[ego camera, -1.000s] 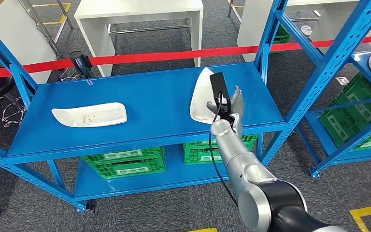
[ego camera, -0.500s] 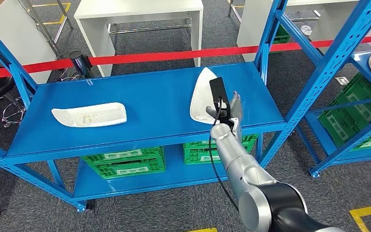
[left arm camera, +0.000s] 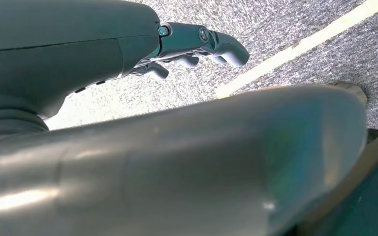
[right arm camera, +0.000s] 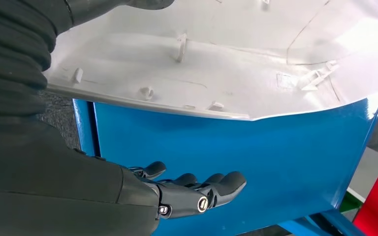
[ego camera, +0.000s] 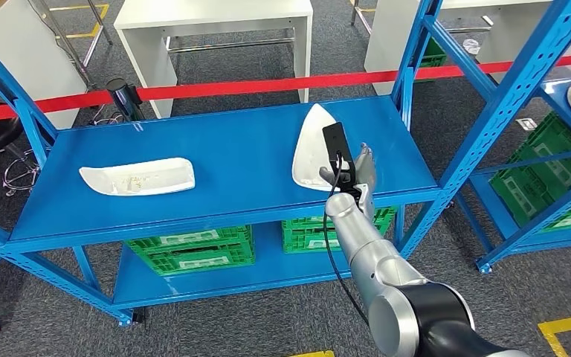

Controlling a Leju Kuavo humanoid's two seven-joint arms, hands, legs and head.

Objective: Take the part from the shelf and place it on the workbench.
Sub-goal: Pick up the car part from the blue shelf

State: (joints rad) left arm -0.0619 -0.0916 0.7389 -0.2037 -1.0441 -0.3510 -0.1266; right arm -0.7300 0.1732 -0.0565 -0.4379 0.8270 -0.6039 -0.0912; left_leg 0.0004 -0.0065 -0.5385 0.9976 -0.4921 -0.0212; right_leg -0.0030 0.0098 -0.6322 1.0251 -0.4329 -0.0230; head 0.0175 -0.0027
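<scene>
Because the silver right arm reaches up from below, its right hand [ego camera: 355, 172] sits at the near edge of the blue metal shelf [ego camera: 238, 160], fingers [right arm camera: 211, 189] spread and holding nothing, apparently so they can close on the near end of the white curved plastic part [ego camera: 311, 145]. That part lies hollow side up just beyond the hand, its near rim close to the shelf edge, which should make it easy to reach. The left hand [left arm camera: 197, 46] hangs over grey carpet, fingers loosely curled, empty. Further left on the shelf rests a second white moulded plastic panel [ego camera: 138, 177]. Beyond stands a white tabletop [ego camera: 208, 11], perhaps the workbench.
</scene>
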